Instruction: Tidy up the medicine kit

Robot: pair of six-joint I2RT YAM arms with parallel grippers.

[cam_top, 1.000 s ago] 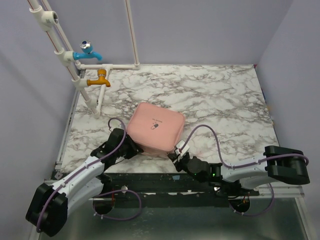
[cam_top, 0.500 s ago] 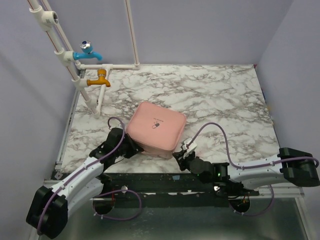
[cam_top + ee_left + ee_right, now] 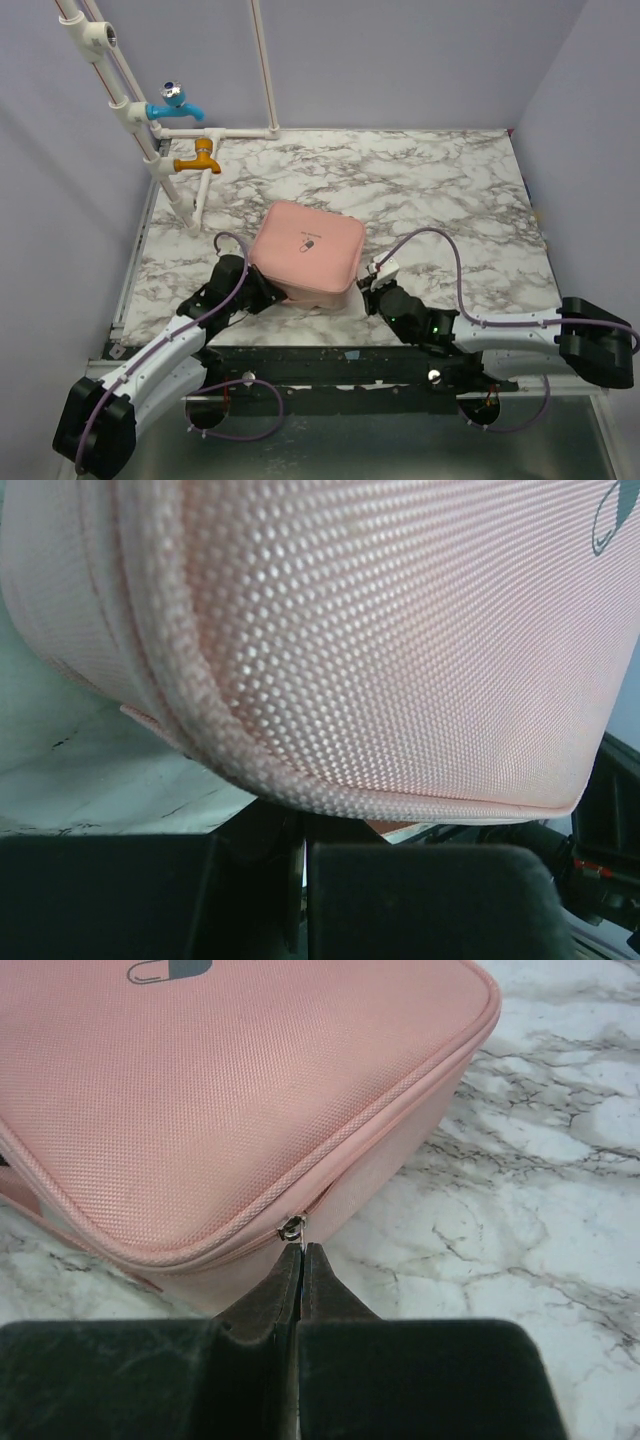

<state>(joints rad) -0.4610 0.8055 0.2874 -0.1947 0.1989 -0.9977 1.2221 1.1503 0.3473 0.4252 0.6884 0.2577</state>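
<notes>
The medicine kit [image 3: 305, 250] is a pink soft case lying closed on the marble table, pill logo up. My left gripper [image 3: 268, 290] is shut at the kit's near-left corner. In the left wrist view the woven pink lid [image 3: 400, 630] overhangs the left gripper [image 3: 300, 825] and hides its tips, so I cannot tell whether any fabric is pinched. My right gripper [image 3: 366, 290] sits at the kit's near-right corner. The right wrist view shows that gripper [image 3: 301, 1248] shut on the thin metal zipper pull [image 3: 291, 1226] in the seam of the kit [image 3: 200, 1090].
A white pipe frame stands at the back left, carrying a blue tap [image 3: 175, 100] and an orange tap [image 3: 200, 158]. Marble table top [image 3: 450, 190] stretches behind and to the right of the kit. Purple walls enclose the table, and purple cables loop beside both arms.
The left gripper has closed at the kit's near-left corner. The right gripper moved up and right along the kit's near-right corner, staying shut, and the kit shifted slightly left.
</notes>
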